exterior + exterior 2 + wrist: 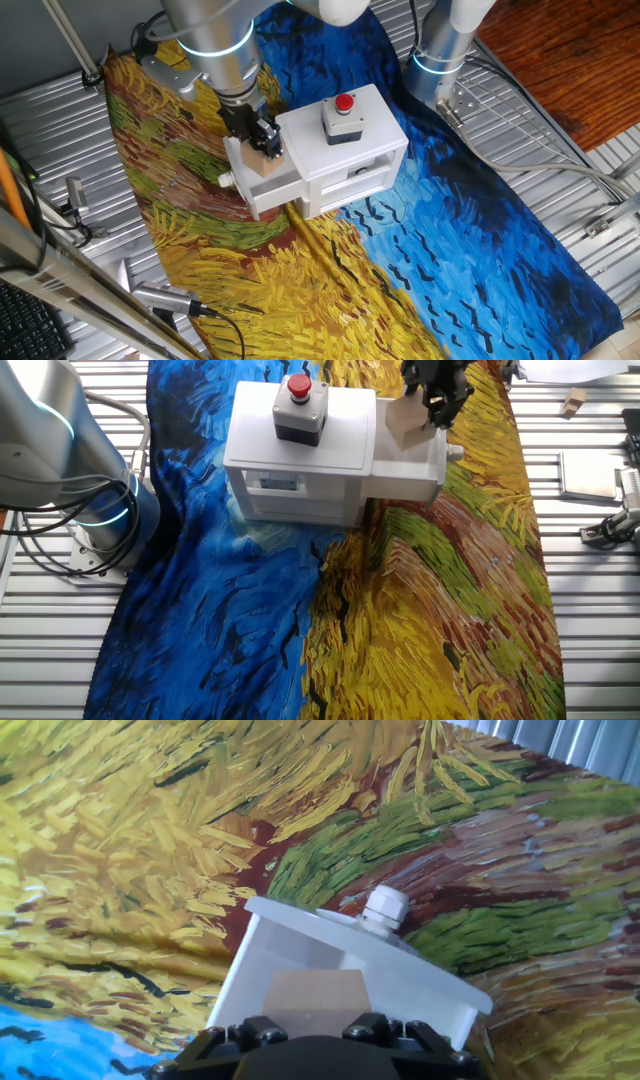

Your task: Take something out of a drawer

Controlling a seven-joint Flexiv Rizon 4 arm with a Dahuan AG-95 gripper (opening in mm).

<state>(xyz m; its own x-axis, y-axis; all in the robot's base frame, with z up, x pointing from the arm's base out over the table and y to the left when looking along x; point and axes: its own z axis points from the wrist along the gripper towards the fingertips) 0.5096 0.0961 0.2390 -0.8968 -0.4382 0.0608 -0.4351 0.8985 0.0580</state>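
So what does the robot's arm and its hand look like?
The arm is fat, round and silvery grey, with a glowing light-blue ring around it. Its gripper is small, black and blocky, with bolts showing on it. A second glowing ring sits on the base, where grey cables trail out.

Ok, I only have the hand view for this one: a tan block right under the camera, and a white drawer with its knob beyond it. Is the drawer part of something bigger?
Observer: Yes. The drawer is pulled out of a white box that stands on the painted cloth.
Operator: Anything on that box?
Observer: A red push button sits on its top.
Operator: Is the block actually held?
Observer: It looks so. In the other fixed view the pincer is closed on the wooden block, which sticks up above the drawer's rim.
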